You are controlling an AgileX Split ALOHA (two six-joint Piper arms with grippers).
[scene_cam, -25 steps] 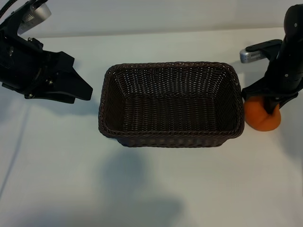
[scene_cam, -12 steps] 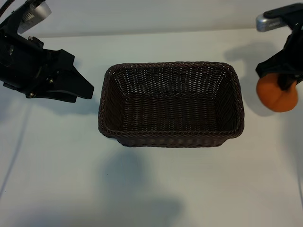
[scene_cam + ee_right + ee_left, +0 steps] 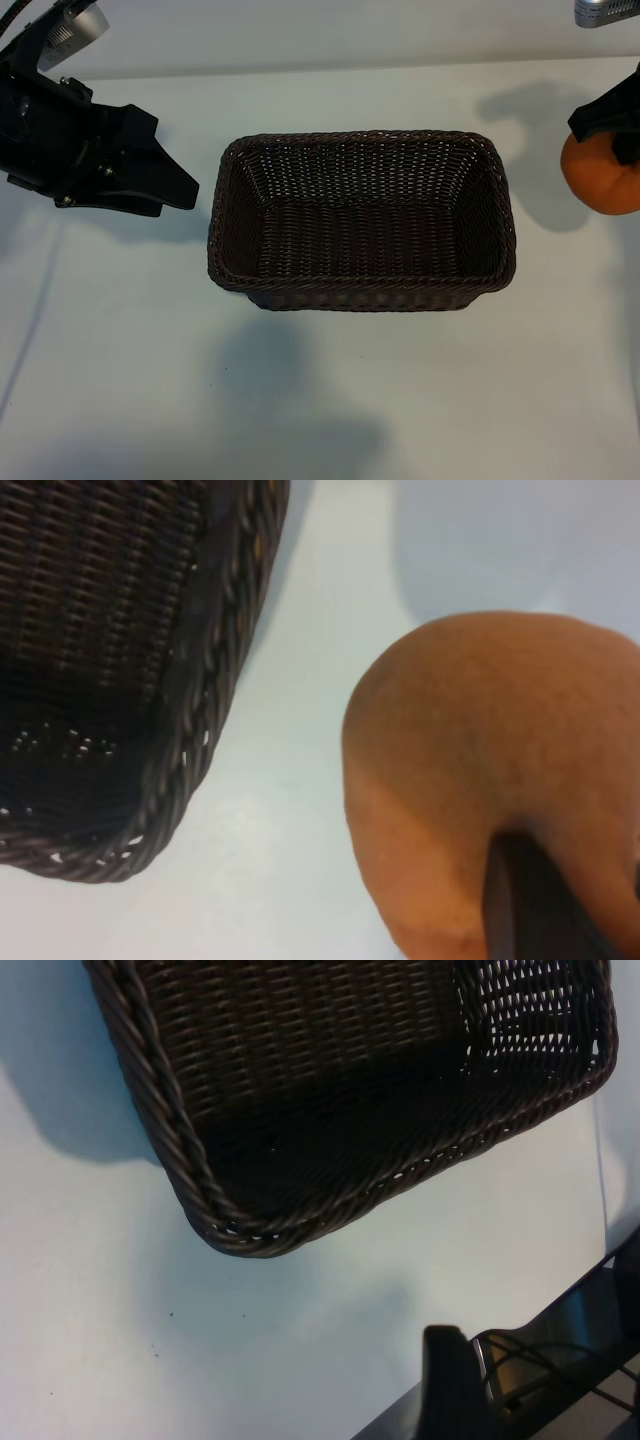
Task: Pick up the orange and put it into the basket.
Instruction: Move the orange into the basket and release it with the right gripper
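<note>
Orange (image 3: 603,183) clamped in right gripper (image 3: 612,135), aloft right of basket (image 3: 361,292). Left gripper (image 3: 170,180) parked left, jaws apart.

Dark-brown wicker, bright orange fruit, white table.

The basket (image 3: 361,290) is dark brown all over, tightly woven in fine rows with a braided rope-like rim. The orange (image 3: 601,178) is a bright, even orange with faintly dimpled skin. Both grippers, left (image 3: 170,185) and right (image 3: 615,125), are matt black. The table (image 3: 330,400) is plain white.
</note>
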